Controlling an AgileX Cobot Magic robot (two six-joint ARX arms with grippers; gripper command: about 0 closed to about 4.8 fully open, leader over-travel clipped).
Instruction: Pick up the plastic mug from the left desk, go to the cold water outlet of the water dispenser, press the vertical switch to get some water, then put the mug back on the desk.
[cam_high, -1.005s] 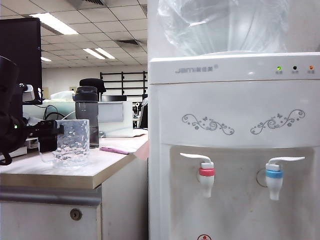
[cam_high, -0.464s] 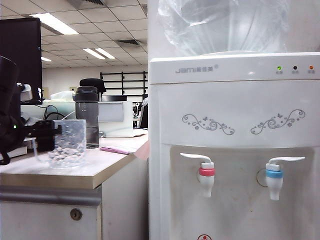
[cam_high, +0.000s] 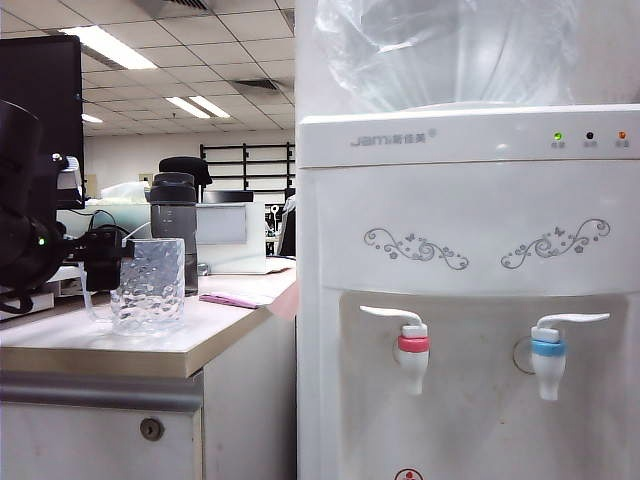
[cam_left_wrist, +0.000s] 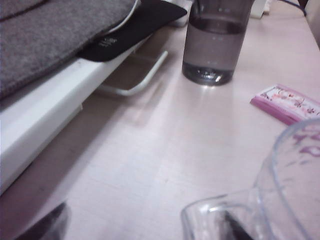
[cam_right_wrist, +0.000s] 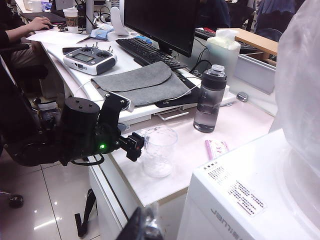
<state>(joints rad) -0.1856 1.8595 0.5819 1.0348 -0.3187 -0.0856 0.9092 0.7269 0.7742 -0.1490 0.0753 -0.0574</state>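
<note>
1. Ceiling (cam_high: 190, 40): white tile grid, lit panel lights (cam_high: 108, 47), an air vent (cam_high: 262, 86).
2. Far wall (cam_high: 140, 155): pale, with a black rack (cam_high: 245, 165) before it.
3. Chair (cam_high: 185, 168): dark back, possibly an office chair.
4. Floor (cam_right_wrist: 50, 200): glossy pale tiles.
5. Second desk (cam_right_wrist: 60, 42): white; holds a monitor (cam_right_wrist: 155, 20), keyboard (cam_right_wrist: 147, 50), grey mat (cam_right_wrist: 142, 82).

The short clear dimpled plastic mug (cam_high: 148, 284) looked glossy. The pale beige wood-look desk slab (cam_high: 200, 335) was smooth and matt. The flat grey felt sleeve (cam_right_wrist: 142, 81) appeared soft and fuzzy.
</note>
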